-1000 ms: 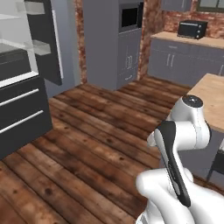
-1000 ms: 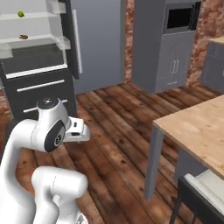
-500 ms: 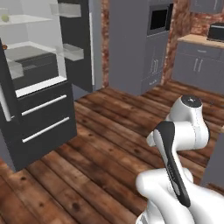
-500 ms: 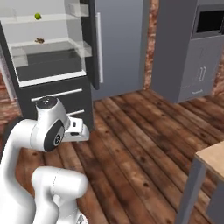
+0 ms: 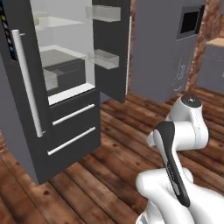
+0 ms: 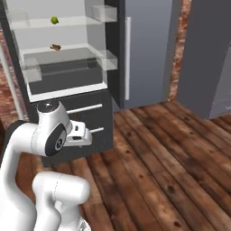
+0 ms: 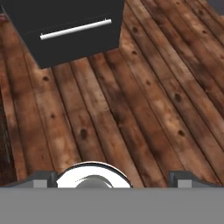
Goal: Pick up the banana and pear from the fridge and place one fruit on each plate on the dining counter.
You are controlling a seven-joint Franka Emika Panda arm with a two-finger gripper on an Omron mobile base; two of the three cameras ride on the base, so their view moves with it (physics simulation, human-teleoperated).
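On upper fridge [image 6: 67,108] shelf, pear [image 6: 54,20] well apart from spread fingers [image 7: 40,179].

Glass fridge shelves [image 6: 63,49] — pear [image 6: 54,20] on the upper, brown lumpy food [image 6: 56,47] below.

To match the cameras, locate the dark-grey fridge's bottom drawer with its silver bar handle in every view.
Left base view: dark-grey fridge's bottom drawer, lower left.
Right base view: left of centre.
Hand view: top left.
Shared landmark: brown wood-plank floor.
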